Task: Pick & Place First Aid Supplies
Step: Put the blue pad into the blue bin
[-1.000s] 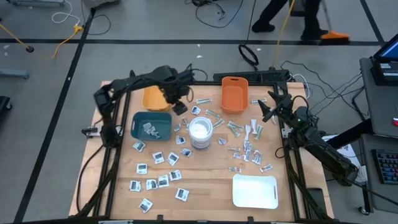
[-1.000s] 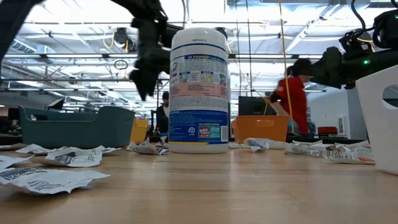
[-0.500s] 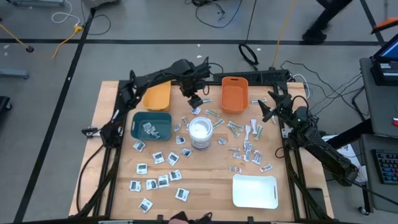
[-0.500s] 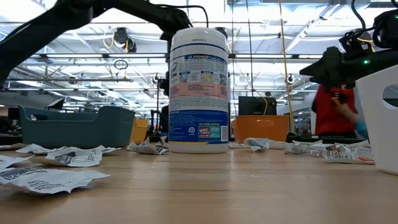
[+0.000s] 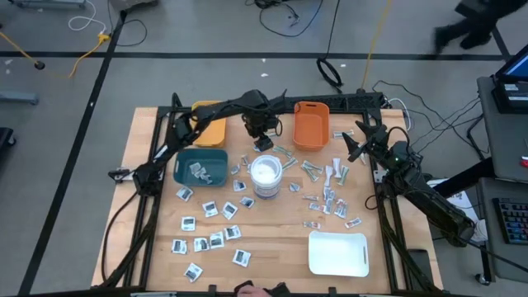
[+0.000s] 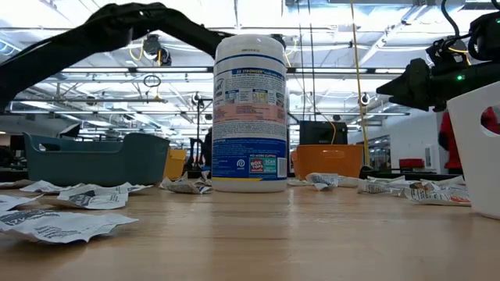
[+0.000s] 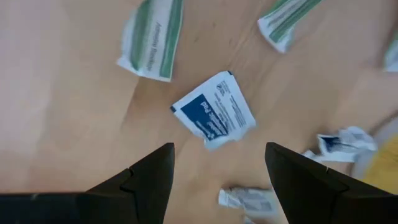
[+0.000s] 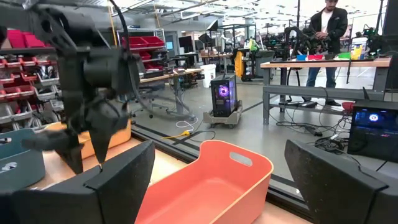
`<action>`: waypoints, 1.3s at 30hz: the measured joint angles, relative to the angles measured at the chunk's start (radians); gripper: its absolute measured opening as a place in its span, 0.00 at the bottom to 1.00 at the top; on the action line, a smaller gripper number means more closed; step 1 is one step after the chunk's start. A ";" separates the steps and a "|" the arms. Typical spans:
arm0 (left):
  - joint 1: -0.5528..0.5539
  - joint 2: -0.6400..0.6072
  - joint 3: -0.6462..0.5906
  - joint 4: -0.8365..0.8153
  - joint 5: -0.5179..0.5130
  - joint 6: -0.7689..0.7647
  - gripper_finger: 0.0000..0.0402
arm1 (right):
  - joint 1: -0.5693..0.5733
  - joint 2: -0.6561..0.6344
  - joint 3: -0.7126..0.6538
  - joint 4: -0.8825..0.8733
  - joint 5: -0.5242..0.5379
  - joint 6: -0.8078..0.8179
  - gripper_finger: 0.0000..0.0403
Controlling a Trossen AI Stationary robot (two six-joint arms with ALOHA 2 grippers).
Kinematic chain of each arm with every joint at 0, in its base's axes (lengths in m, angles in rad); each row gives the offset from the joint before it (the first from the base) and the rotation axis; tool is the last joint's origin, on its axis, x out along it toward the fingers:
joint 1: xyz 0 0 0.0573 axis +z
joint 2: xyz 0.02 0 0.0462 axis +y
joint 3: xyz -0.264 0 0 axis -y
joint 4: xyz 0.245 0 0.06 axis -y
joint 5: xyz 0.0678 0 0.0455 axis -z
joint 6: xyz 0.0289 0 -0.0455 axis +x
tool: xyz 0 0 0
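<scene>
Several small first aid packets [image 5: 216, 239] lie flat on the wooden table, scattered around a white canister [image 5: 266, 175]. A few more lie inside the teal bin [image 5: 200, 167]. My left gripper [image 5: 262, 142] is open and hovers over the far middle of the table, between the yellow bin [image 5: 208, 126] and the orange bin [image 5: 310, 125]. Its wrist view shows a white-and-blue packet [image 7: 214, 112] on the wood beyond the open fingers [image 7: 217, 149], with green-striped strips [image 7: 152, 38] nearby. My right gripper [image 5: 353, 147] is open, raised at the table's right side, and faces the orange bin [image 8: 208, 180].
The tall white canister [image 6: 250, 113] stands mid-table. A white rectangular tray [image 5: 338, 253] lies at the near right. The three bins line the far and left part of the table. Sachets and strips [image 5: 328, 198] litter the right half. A person walks in the room beyond.
My left arm has swung from above the teal and yellow bins toward the table's right, stretching out until its gripper hangs just far of the canister, near the orange bin. My right arm has kept still. A person has crossed the room behind.
</scene>
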 joint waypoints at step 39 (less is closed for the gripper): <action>0.030 0.046 -0.086 0.088 -0.017 0.153 0.61 | 0.000 0.000 0.000 0.000 0.000 0.000 0.89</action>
